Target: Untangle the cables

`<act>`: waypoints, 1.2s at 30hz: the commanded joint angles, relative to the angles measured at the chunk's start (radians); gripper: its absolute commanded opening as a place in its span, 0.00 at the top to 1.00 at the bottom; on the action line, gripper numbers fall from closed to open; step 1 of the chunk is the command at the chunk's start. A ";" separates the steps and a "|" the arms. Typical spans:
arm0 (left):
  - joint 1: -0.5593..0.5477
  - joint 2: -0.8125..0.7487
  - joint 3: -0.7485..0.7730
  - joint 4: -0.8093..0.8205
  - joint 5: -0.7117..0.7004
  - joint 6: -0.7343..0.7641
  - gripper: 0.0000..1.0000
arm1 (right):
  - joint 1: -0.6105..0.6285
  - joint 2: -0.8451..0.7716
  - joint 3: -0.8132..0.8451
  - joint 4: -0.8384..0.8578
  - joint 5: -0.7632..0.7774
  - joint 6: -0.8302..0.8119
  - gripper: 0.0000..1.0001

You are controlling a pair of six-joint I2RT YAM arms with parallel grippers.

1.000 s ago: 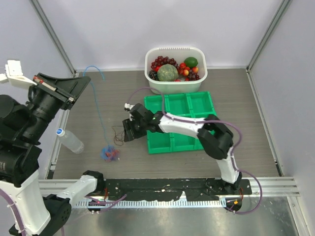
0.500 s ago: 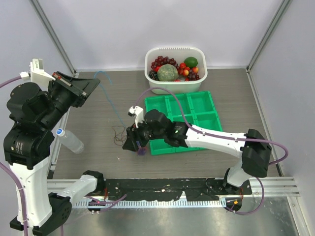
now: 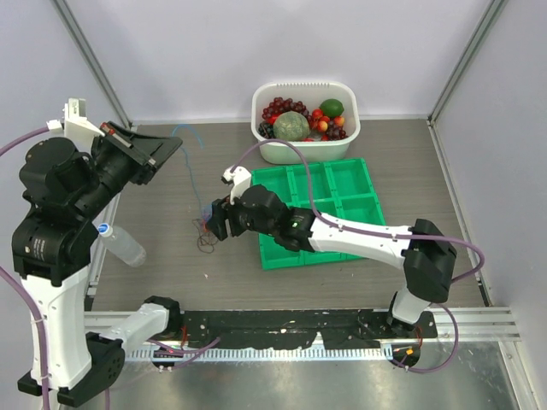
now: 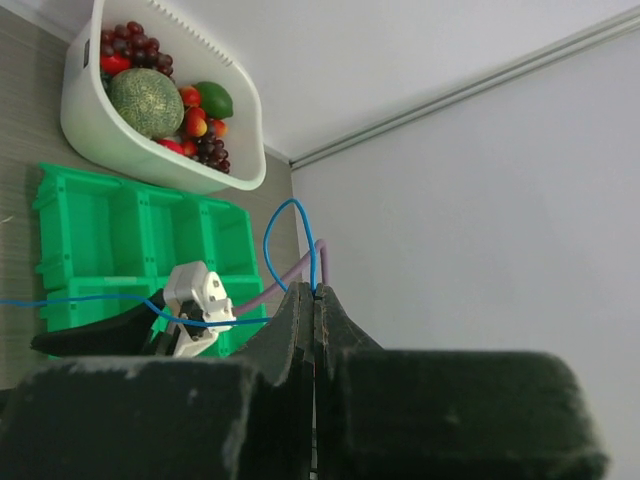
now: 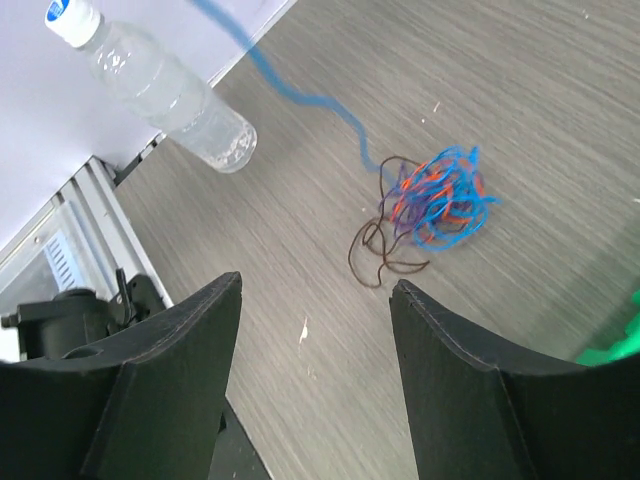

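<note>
While left claw (image 4: pixel 314 292) pinches blue cable (image 4: pixel 266 246), right claw (image 5: pixel 315 285) gapes.

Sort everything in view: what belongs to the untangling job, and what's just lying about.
Job: cable tangle; blue cable, pinched in the left gripper; open right gripper near the tangle.
Lying about: water bottle; green tray; tub of fruit.

No text, label or number is legible.

white fruit tub (image 3: pixel 308 150): far edge | green divided tray (image 3: pixel 349 181): just beside tub | clear bottle (image 3: pixel 124 247): standing, left edge
</note>
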 commanded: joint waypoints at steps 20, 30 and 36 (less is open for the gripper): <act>0.002 0.192 0.589 0.137 0.035 -0.145 1.00 | 0.002 0.369 0.050 0.300 0.264 0.013 0.54; 0.001 0.220 0.655 0.192 -0.080 -0.107 1.00 | -0.028 0.374 -0.022 0.290 0.227 -0.016 0.47; 0.001 0.213 0.651 0.206 -0.134 -0.035 1.00 | -0.028 0.292 -0.036 0.232 0.138 -0.031 0.39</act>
